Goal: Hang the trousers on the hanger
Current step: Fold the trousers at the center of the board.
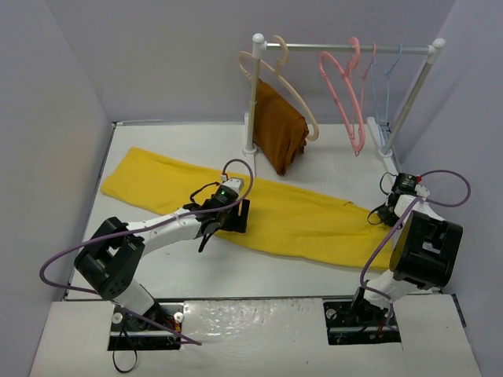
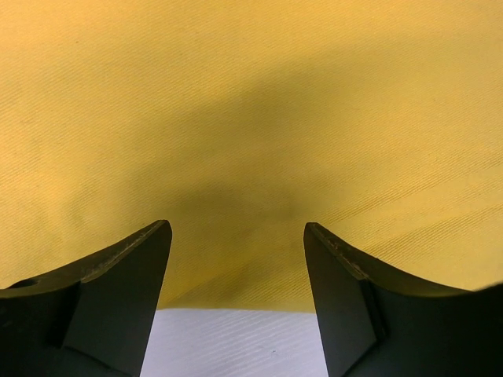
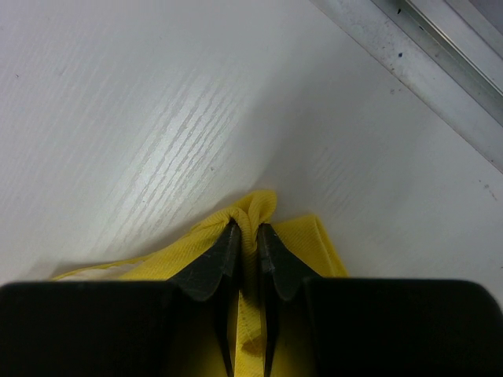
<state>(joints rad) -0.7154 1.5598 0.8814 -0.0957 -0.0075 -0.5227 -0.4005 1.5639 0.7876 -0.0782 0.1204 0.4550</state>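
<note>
Yellow trousers [image 1: 283,212] lie flat and stretched out across the white desk [image 1: 251,271], running from the far left to the near right. They are well apart from the hanger [image 1: 356,140], which hangs beside a second pink one just like it on the rail [image 1: 354,49] at the back right. At the cloth's right end, the right fingers [image 3: 212,267] are pinched together on a bunched fold of the yellow fabric, low against the desk and near its right edge. Toward the middle of the garment, the left fingers [image 2: 134,275] stand apart over the trousers' near edge and hold nothing; yellow cloth fills most of that wrist view, with a strip of desk below it. On the same rail, a beige hanger [image 1: 308,118] at the left end carries a brown cloth [image 1: 279,129], which drapes down to end just beside the trousers' far edge. A blue hanger [image 1: 377,98] hangs to the right of the pink pair.
</note>
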